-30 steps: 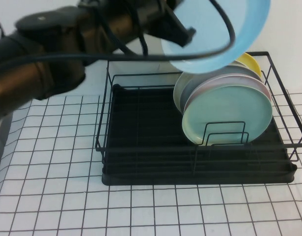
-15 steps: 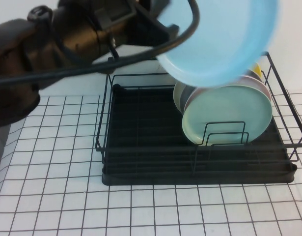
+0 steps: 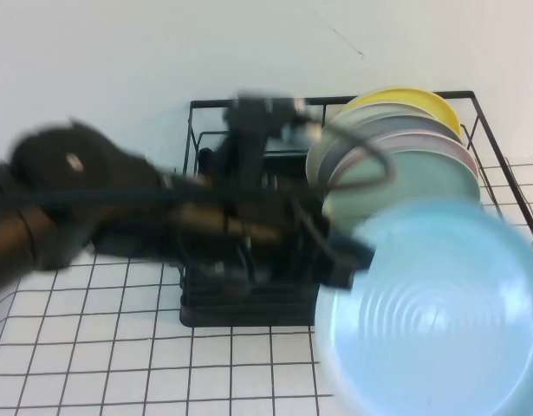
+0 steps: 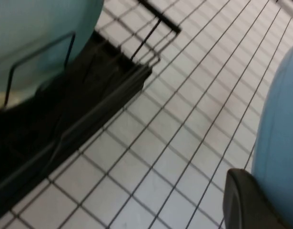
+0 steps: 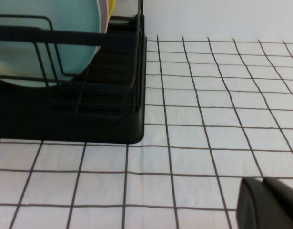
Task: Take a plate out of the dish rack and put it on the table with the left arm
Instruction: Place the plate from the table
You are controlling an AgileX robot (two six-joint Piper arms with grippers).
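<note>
My left arm (image 3: 93, 204) reaches across the front of the dish rack (image 3: 240, 310). Its left gripper (image 3: 344, 260) is shut on the left rim of the light blue plate (image 3: 435, 312). The plate is out of the rack, well above the table (image 3: 119, 364) at the front right, its face turned up toward the camera. In the left wrist view the plate (image 4: 282, 129) fills the edge beside one dark finger (image 4: 246, 202). My right gripper (image 5: 269, 204) hangs shut some way above the cloth, to the right of the rack (image 5: 89, 100).
Several plates stay upright in the rack's right half: yellow (image 3: 413, 97) at the back, mint-green (image 3: 422, 178) in front, grey and pink between. The rack's small wire loop holder (image 4: 36, 62) stands before the mint-green plate. Gridded cloth lies left of and before the rack.
The left arm has swung the blue plate from high above the rack down and forward to the front right of the table. The rack and its other plates have not moved.
</note>
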